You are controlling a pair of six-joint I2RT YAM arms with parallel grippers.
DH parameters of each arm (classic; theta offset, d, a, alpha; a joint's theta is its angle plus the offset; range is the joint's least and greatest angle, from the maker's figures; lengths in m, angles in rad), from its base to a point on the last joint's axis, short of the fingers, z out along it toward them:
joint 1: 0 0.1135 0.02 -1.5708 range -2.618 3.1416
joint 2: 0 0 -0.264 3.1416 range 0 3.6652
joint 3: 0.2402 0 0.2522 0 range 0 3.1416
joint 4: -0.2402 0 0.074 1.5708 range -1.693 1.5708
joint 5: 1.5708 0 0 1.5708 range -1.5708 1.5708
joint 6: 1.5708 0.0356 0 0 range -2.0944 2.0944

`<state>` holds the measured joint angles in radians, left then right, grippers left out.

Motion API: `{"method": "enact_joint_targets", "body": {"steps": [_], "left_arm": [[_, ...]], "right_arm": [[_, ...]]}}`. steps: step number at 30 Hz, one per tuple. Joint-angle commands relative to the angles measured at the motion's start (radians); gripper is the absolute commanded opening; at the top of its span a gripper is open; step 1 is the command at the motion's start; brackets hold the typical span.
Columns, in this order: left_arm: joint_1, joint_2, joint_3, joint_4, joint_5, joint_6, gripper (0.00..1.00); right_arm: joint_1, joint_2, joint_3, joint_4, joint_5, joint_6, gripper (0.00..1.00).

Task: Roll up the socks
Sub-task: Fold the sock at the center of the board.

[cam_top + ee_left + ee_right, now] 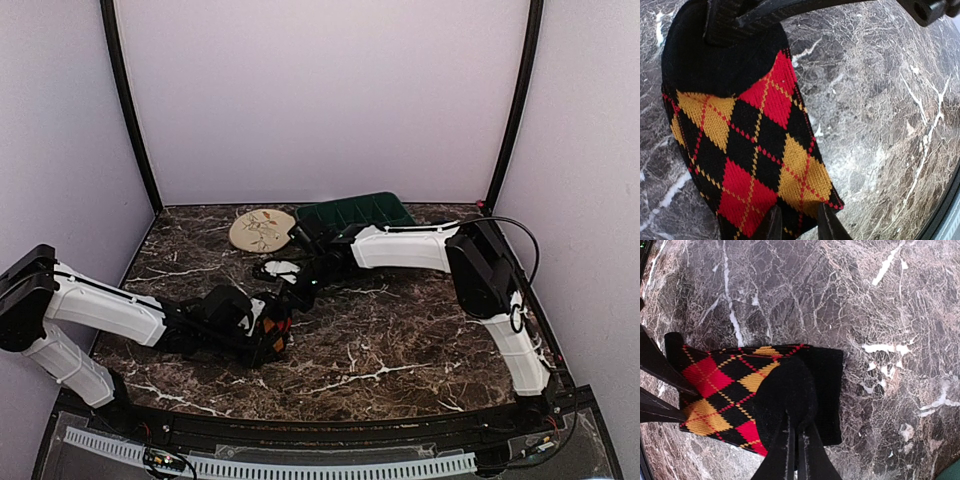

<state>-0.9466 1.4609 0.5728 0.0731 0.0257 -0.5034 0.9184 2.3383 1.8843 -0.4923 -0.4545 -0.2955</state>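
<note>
- Roughly mid-bench, between the two arms, lies one argyle sock (755, 150), flat on the dark, white-veined marble bench (840, 300).
- Its body is black knit with red and yellow-orange diamonds, crossed by thin dotted lines of red and yellow.
- One end is plain black, with no pattern on it.
- The left pincer (796, 212) is narrowly parted, its tips over the patterned end; fabric shows flat between the fingers, and a sock corner sticks out past one of them.
- The right pincer (794, 425) is closed tight, its tips buried in the plain black end, where the cloth bulges up in a rounded fold.
- A beige plate (262, 229) sits well apart, at the far side of the bench.
</note>
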Motion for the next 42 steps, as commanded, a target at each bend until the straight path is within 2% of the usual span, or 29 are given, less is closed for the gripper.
{"method": "enact_joint_targets", "body": {"steps": [1,14,25,35,42], "left_arm": [[-0.015,0.011,0.018,-0.053,0.003,-0.034,0.27],[-0.022,0.031,0.016,-0.073,-0.019,-0.071,0.26],[-0.027,0.047,0.013,-0.075,-0.005,-0.090,0.25],[-0.034,0.035,0.015,-0.105,-0.030,-0.120,0.25],[-0.035,0.038,0.026,-0.131,-0.045,-0.147,0.26]], "right_arm": [[-0.013,0.024,0.013,0.039,-0.018,-0.007,0.00],[-0.030,0.073,0.037,0.054,-0.018,0.002,0.00],[-0.036,0.113,0.032,0.083,0.048,0.021,0.00],[-0.042,0.129,0.035,0.095,0.145,0.044,0.16],[-0.050,0.103,0.014,0.117,0.162,0.050,0.22]]}}
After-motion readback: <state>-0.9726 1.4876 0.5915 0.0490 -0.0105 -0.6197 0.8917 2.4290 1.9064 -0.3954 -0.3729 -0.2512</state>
